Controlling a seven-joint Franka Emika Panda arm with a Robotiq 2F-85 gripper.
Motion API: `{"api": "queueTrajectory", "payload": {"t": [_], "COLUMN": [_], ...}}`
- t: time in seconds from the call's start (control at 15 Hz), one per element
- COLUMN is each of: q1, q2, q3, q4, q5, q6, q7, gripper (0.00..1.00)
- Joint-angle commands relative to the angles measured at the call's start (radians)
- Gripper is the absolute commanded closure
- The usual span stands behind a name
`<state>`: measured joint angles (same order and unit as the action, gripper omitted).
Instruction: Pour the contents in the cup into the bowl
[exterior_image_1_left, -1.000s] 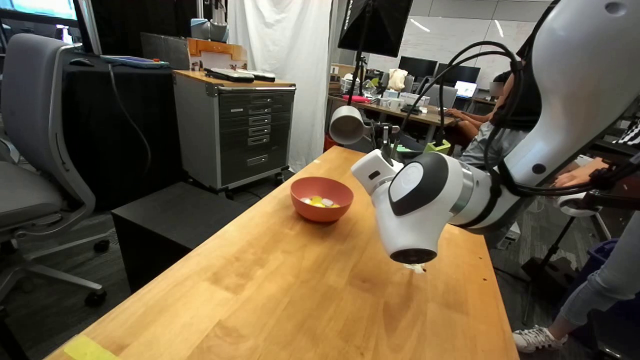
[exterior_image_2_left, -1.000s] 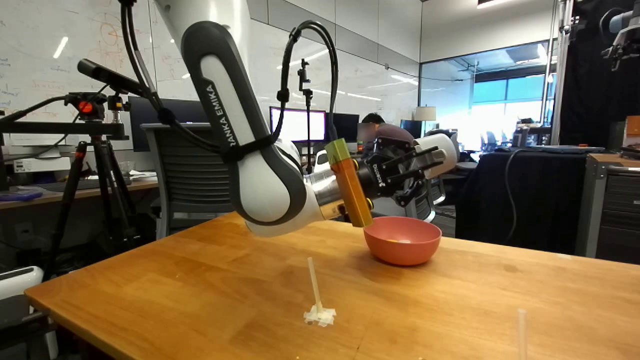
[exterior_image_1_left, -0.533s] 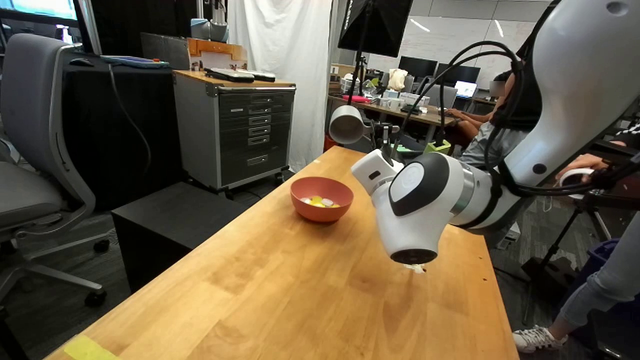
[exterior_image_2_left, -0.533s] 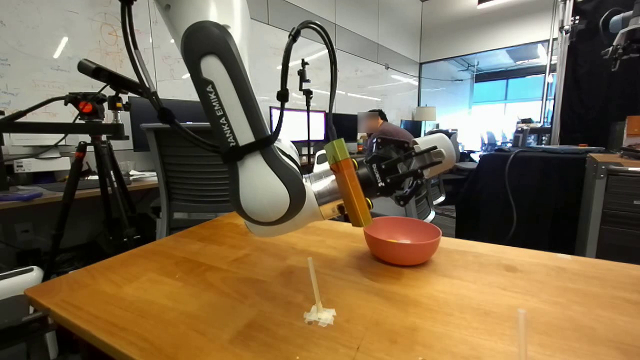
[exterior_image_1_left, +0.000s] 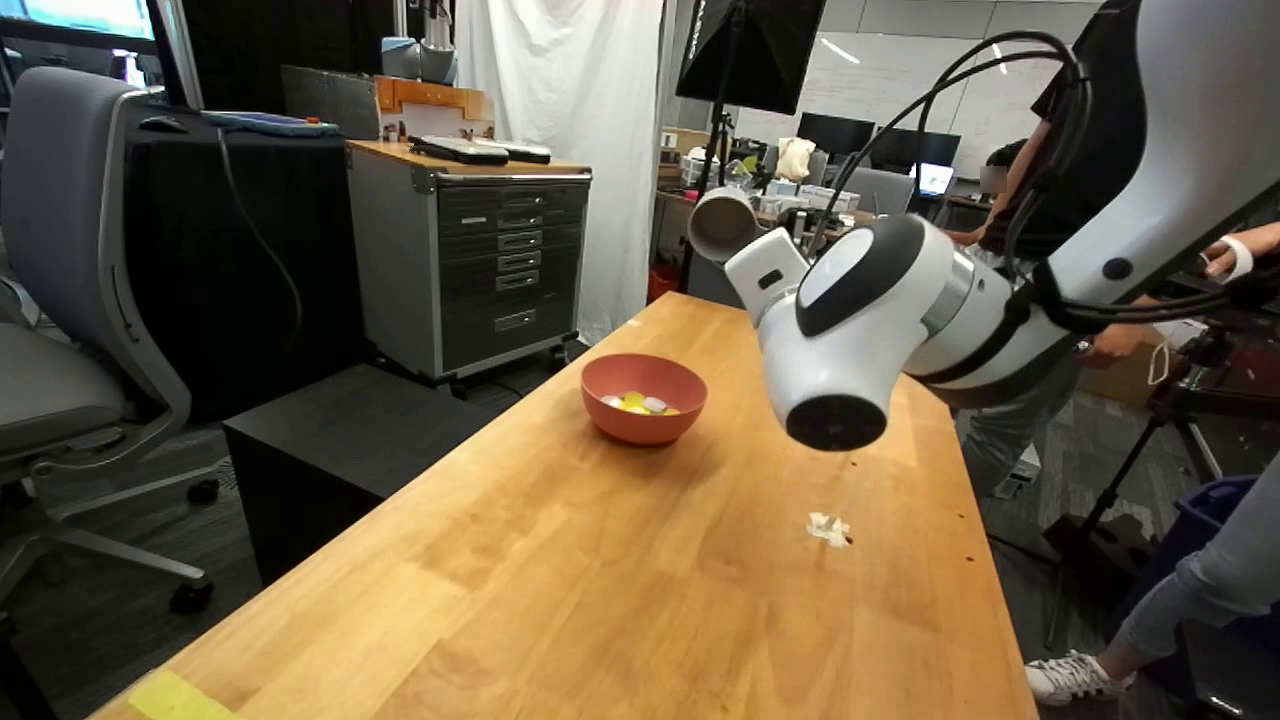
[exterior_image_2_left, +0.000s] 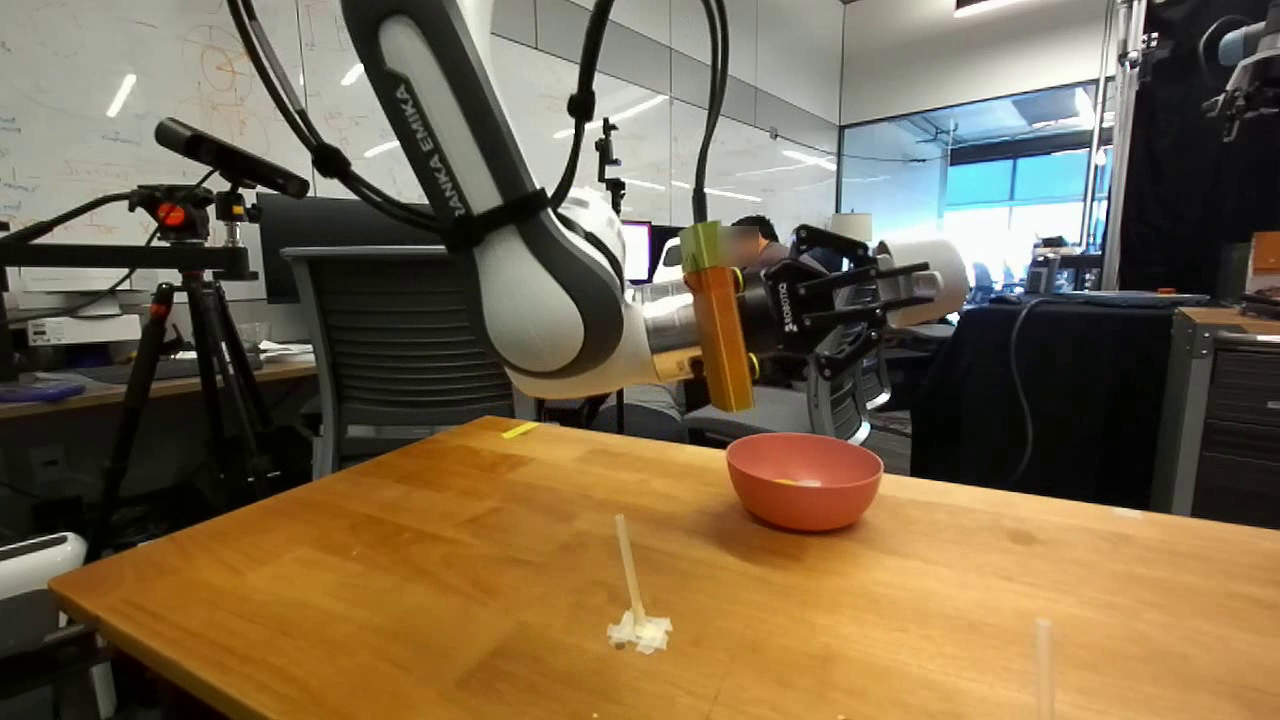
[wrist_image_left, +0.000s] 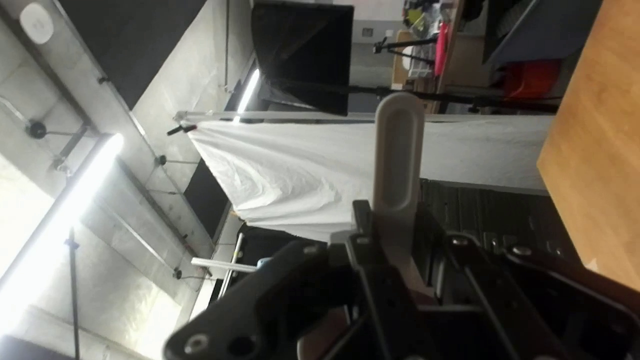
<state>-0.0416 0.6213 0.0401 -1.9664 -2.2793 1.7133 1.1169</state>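
1 cup (exterior_image_1_left: 724, 226) is held tipped, handle (wrist_image_left: 398, 155) clamped in gripper (exterior_image_2_left: 926, 285); yellow and white bits (exterior_image_1_left: 636, 402) are seen in bowl (exterior_image_2_left: 805, 507) on table (exterior_image_1_left: 540, 580).

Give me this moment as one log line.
cup: tipped sideways, aloft; fingers: shut on cup's handle; bowl: on table, yellow and white bits inside
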Motion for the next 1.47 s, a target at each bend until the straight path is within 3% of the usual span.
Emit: {"api": "queueTrajectory", "payload": {"t": [0.0,0.4,0.8,1.07,1.27,1.4], "q1": [-0.070,-0.182,-0.262,-0.298,-0.286,-0.351], "q2": [-0.189,-0.392,-0.457,-0.475,-0.472,-0.464], "q3": [0.024,-0.047,-0.154,-0.172,-0.186,-0.106], "q4": [-0.104,-0.184,-0.246,-0.321,-0.403,-0.465], "q5": [0.124,0.309,0.538,0.819,1.071,1.235], "q6": [0.181,0.589,0.974,1.167,1.287,1.344], "q7": [-0.011,-0.033,-0.127,-0.328,-0.508,-0.632], "gripper": [0.88,0.88,0.88,0.88,0.88,0.89]}}
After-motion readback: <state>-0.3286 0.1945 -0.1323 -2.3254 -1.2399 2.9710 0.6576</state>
